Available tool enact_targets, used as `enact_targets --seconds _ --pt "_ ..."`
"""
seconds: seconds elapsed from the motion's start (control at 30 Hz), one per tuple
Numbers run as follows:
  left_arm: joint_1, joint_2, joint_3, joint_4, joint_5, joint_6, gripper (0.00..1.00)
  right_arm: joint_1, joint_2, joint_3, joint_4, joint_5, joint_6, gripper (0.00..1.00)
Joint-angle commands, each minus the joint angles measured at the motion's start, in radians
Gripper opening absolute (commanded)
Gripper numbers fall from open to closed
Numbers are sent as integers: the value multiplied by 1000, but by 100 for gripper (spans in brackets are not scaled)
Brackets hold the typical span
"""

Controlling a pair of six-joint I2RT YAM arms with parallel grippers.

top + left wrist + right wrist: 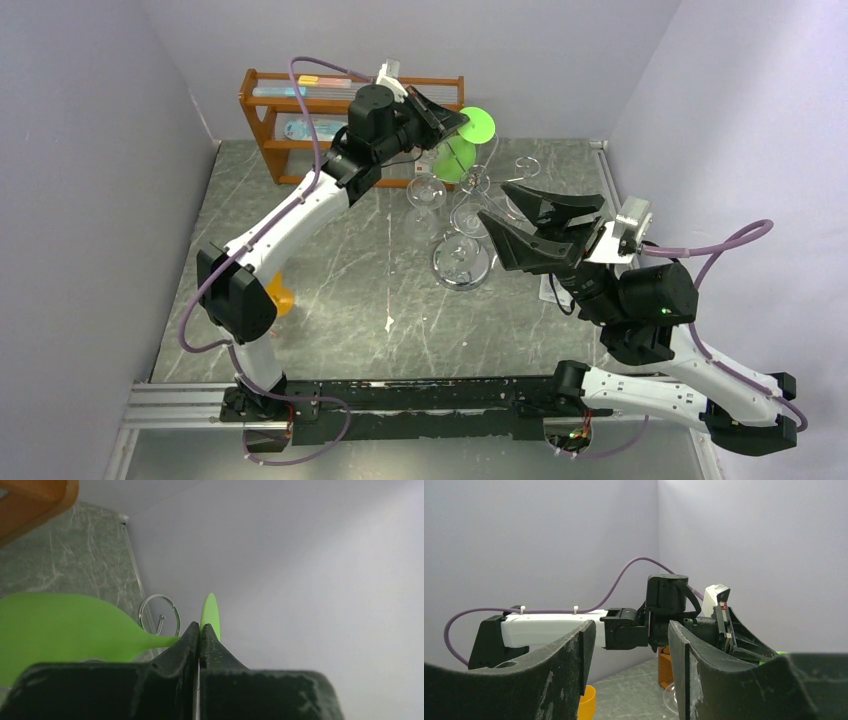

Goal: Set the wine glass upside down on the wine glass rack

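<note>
The green wine glass (457, 158) hangs over the back of the chrome wine glass rack (463, 262). My left gripper (452, 122) is shut on the glass's stem, just under its round foot (479, 125). In the left wrist view the green bowl (60, 625) lies left of the closed left gripper (200, 627). The foot (210, 610) stands edge-on beyond its tips, and a curled rack arm (159, 612) sits behind the stem. My right gripper (495, 203) is open with nothing in it, just right of the rack; in its own view the right gripper (631, 645) faces the left arm.
A clear wine glass (427, 190) is at the rack's left side. A brown wooden shelf (300, 110) stands against the back wall. An orange cup (281, 298) sits by the left arm's elbow. Walls close in on the left, back and right.
</note>
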Motion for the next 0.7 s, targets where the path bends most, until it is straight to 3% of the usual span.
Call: enact_targets --seconds 0.0,0.27,0.67 --pt "-32 -57 -28 19 -23 -42 5 6 -17 -15 24 21 10 59" --pt "-47 -82 -86 84 4 -95 5 5 -28 -23 26 30 19 59" --pt "-61 76 76 118 79 -70 5 6 -35 -36 30 17 32 59"
